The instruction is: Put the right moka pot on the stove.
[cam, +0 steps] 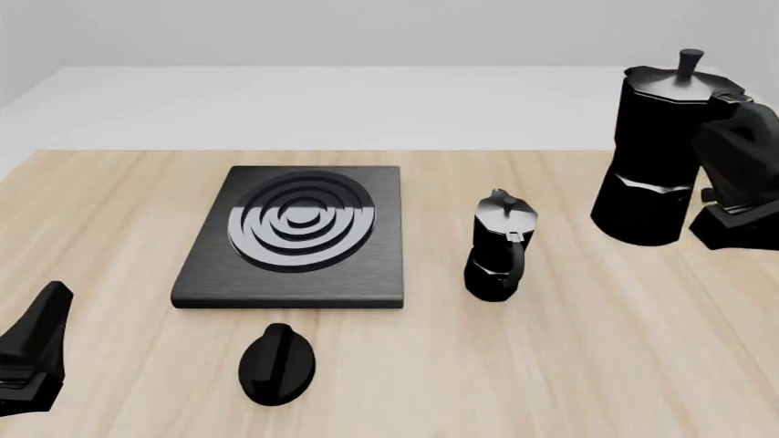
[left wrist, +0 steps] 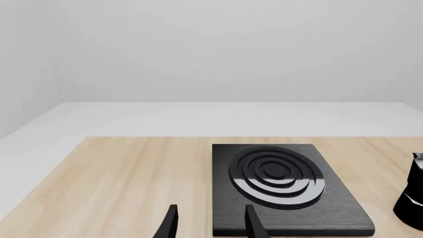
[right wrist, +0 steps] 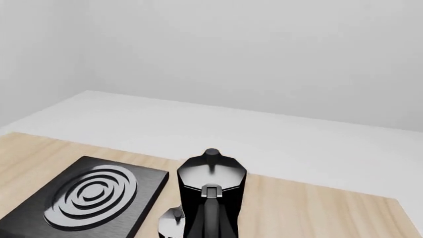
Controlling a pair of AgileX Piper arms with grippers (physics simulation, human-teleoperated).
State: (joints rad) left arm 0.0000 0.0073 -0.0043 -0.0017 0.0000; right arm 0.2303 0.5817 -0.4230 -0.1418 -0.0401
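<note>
The right moka pot [cam: 658, 155] hangs above the table at the right, upright, and looks large because it is near the camera. My right gripper [cam: 721, 169] is to the right of it, shut on its handle. In the right wrist view the pot [right wrist: 210, 193] fills the lower middle with its handle facing me, and my fingers are hidden. The stove [cam: 296, 233], a black slab with silver rings, lies left of centre and also shows in the left wrist view [left wrist: 281, 186] and the right wrist view [right wrist: 89, 196]. My left gripper [left wrist: 211, 225] is open and empty, low at the front left [cam: 36, 351].
The second moka pot [cam: 499, 246] stands on the table just right of the stove; its lid shows in the right wrist view [right wrist: 173, 218]. A small black oval knob [cam: 277, 363] lies in front of the stove. A pot shows at the left wrist view's edge [left wrist: 413, 196].
</note>
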